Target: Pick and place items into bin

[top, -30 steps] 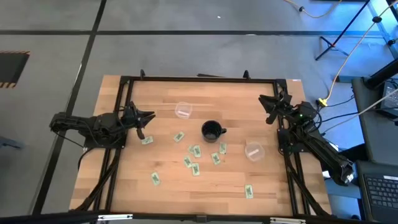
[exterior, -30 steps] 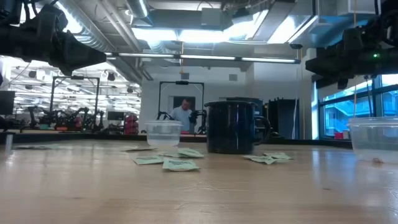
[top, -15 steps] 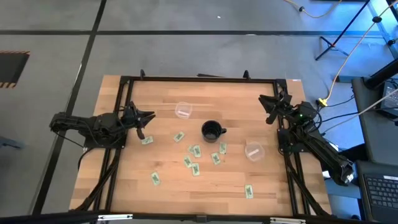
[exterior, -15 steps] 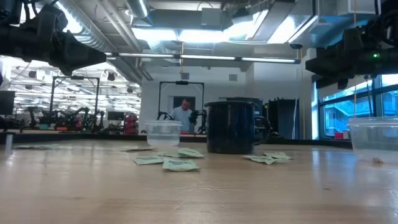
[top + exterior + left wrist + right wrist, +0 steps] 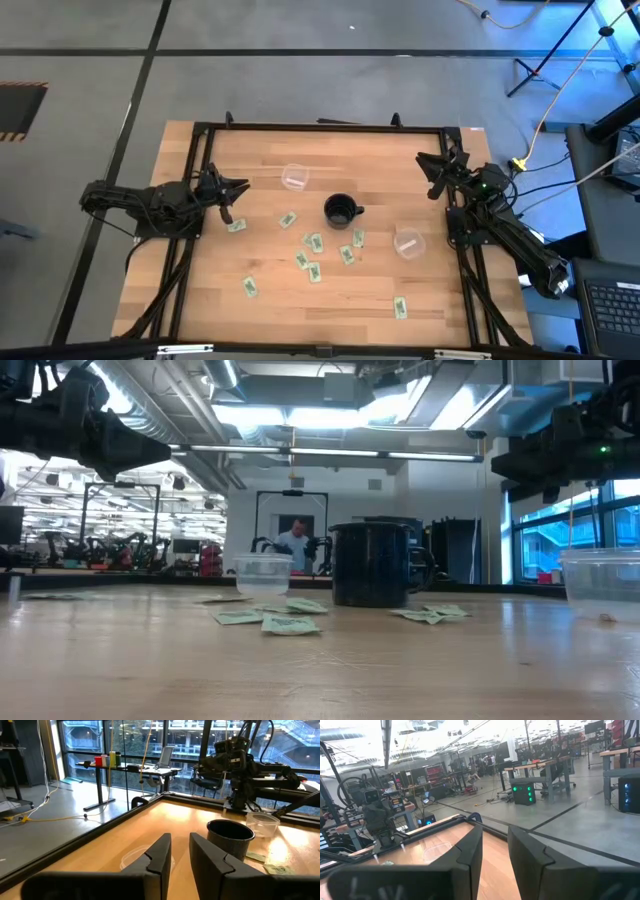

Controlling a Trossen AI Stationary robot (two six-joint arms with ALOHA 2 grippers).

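Several small pale green packets [image 5: 314, 242] lie flat on the wooden table, scattered around an upright black mug [image 5: 342, 210]; one packet [image 5: 401, 308] lies alone near the near edge. The low view shows the mug [image 5: 372, 565] with packets [image 5: 290, 625] in front of it. My left gripper [image 5: 240, 185] hovers above the table's left side, open, fingers [image 5: 162, 855] level and pointing at the mug [image 5: 230, 837]. My right gripper [image 5: 425, 160] hovers over the far right corner, open, holding nothing.
Two clear plastic containers stand upright: one [image 5: 294, 178] on the far side of the mug, one [image 5: 409, 243] to its right. A black frame [image 5: 320, 127] borders the table. Bare wood lies along the near edge [image 5: 320, 320]. A person [image 5: 296, 545] stands far off in the room.
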